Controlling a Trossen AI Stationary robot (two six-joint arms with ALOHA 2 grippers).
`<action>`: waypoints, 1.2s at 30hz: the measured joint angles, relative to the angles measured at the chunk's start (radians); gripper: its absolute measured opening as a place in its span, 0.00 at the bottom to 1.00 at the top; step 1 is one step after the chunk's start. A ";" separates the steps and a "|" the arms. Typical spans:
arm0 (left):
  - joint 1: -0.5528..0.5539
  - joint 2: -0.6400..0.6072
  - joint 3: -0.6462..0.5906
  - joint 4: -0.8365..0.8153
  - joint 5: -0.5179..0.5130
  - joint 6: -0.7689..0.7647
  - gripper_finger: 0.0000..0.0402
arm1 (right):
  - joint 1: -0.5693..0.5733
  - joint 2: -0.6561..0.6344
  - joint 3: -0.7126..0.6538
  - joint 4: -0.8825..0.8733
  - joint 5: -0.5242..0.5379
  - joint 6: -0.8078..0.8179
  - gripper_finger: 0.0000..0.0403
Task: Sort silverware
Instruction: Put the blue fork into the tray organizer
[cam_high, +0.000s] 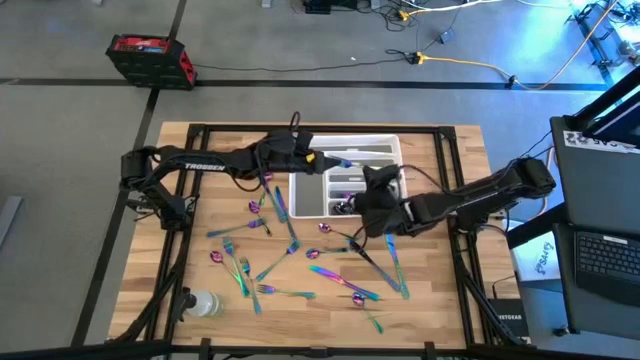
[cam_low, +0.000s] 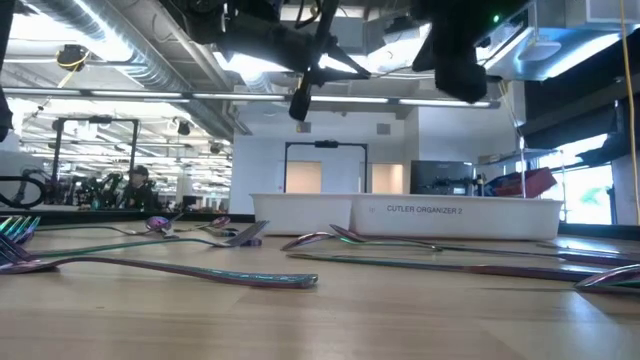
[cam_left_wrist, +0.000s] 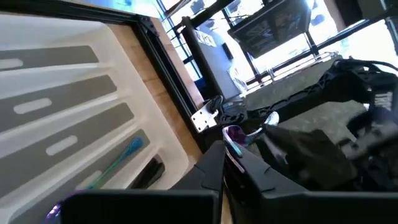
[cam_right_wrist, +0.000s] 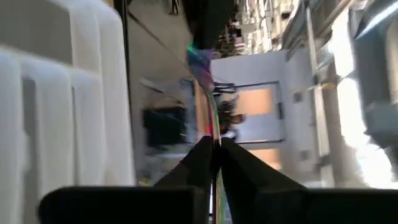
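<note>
Spanning a bright workshop, the wooden table carries silverware; both jaws clamped.

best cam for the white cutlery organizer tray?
High view: the whole white cutlery organizer tray shows from above, compartments visible, both arms partly over it. Low view gives only its labelled side wall. Left wrist view shows several compartments close up; right wrist view just blurred dividers.

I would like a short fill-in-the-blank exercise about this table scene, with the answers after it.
1. The white tray is labelled "CUTLER ____ 2".
2. The right gripper is closed on a piece of ____.
3. The clear bottle lies near the table's ____ front corner.

Answers: ORGANIZER; silverware; left
</note>
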 joint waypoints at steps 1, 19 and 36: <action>0.000 0.000 0.000 0.000 -0.001 0.000 0.00 | 0.000 -0.023 0.000 -0.028 -0.016 0.054 0.10; 0.006 0.053 0.001 -0.080 -0.221 -0.115 0.00 | 0.000 -0.354 -0.001 -0.589 -0.092 0.804 0.46; -0.061 0.174 0.050 -0.252 -0.357 -0.382 0.00 | -0.044 -0.394 -0.023 -1.004 -0.058 1.349 0.46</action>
